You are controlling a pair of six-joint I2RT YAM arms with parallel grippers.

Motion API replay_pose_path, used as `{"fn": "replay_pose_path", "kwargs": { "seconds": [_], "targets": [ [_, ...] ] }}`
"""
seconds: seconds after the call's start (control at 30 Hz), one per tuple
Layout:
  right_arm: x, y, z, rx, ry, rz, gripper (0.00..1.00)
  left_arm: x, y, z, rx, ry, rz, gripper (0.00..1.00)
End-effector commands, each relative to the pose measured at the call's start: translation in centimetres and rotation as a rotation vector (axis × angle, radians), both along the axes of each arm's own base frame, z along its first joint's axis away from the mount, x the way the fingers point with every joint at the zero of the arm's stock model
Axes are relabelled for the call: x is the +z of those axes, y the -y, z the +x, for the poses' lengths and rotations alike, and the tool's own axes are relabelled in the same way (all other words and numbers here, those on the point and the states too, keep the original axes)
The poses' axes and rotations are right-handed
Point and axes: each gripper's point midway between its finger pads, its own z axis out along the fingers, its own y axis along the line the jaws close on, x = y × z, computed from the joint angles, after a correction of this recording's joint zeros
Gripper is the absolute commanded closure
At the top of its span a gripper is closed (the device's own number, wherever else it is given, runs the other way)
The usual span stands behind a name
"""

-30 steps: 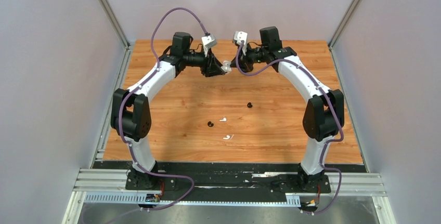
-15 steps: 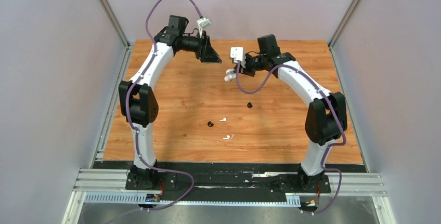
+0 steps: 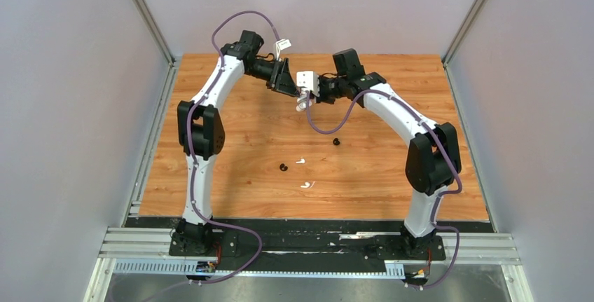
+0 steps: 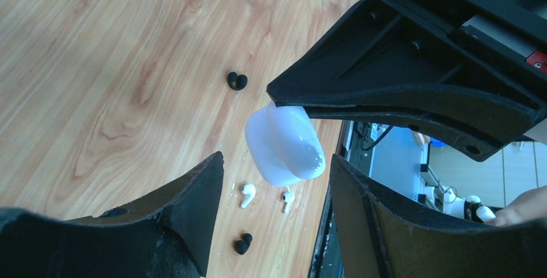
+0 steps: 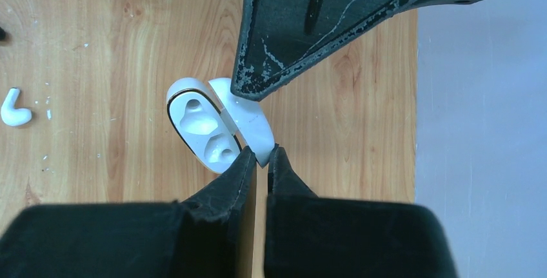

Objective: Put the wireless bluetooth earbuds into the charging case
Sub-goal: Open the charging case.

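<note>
Upper centre: blocked, left pincer [image 3: 288, 83] gaping beside the charging case [image 3: 302, 102] pinched in right pincer [image 5: 263, 154] | Mid counter [image 3: 231, 141]: white earbuds [image 3: 300, 161], black earbuds [image 3: 283, 167] lie apart, gaps between | Lower left, lower right: open wood inside the arms [image 3: 203, 127] | Edges: walls [image 3: 70, 106] hem the counter.

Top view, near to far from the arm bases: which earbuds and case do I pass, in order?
nearest white earbud → left black earbud → second white earbud → far black earbud → charging case
</note>
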Motion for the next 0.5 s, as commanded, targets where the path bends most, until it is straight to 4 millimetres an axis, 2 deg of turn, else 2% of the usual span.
{"fn": "replay_pose_path", "kwargs": {
  "seconds": [0.0, 0.2, 0.47],
  "targets": [
    [1.2, -0.9, 1.4, -0.004, 0.067, -0.011, 1.00, 1.5, 0.3, -0.3, -0.007, -0.028, -0.021, 0.34],
    [1.2, -1.5, 1.8, -0.016, 0.061, -0.009, 1.00, 1.1, 0.7, -0.4, -0.018, -0.044, -0.012, 0.46],
    [1.8, -2.5, 1.9, -0.020, 0.056, 0.008, 1.00, 0.2, 0.7, 0.1, 0.001, -0.066, 0.025, 0.48]
  ]
}}
